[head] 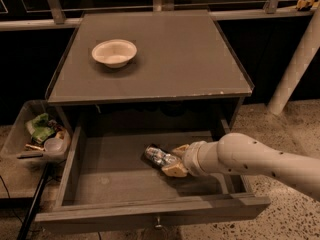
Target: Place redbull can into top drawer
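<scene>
The redbull can (157, 155), slim and shiny silver, lies on its side low in the open top drawer (110, 181), right of the middle of its floor. I cannot tell whether it touches the floor. My gripper (176, 160) reaches in from the right over the drawer's right wall. Its two tan fingers (174, 170) are closed around the can's right end. The drawer is pulled far out, with a small knob (158, 226) on its front panel.
A cream-white bowl (114, 52) stands on the cabinet top (165, 59) at the back left. A clear plastic bin (37, 134) of clutter sits left of the drawer. A black pole (31, 206) leans at the front left. A white post (299, 59) stands at the right.
</scene>
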Tool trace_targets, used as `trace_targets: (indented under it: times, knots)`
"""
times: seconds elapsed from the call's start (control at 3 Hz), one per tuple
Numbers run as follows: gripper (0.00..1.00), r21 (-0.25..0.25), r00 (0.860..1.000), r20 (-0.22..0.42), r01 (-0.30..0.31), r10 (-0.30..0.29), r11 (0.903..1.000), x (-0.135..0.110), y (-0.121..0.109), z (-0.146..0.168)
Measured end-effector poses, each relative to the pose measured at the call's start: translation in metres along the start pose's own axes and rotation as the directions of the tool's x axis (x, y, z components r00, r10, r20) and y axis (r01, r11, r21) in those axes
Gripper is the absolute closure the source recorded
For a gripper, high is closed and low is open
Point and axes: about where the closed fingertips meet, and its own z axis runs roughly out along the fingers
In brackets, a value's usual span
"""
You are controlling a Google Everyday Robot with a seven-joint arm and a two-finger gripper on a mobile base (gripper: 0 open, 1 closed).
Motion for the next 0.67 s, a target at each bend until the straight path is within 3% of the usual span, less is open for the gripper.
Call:
trace_targets:
  times: [0.33,0.67]
  knots:
    - [0.82,0.000,1.000,0.000,0.000,0.000,1.0000,0.0001,0.0000,0.0001]
    - [0.58,0.000,1.000,0.000,0.000,0.000,1.0000,0.0001,0.0000,0.0001]
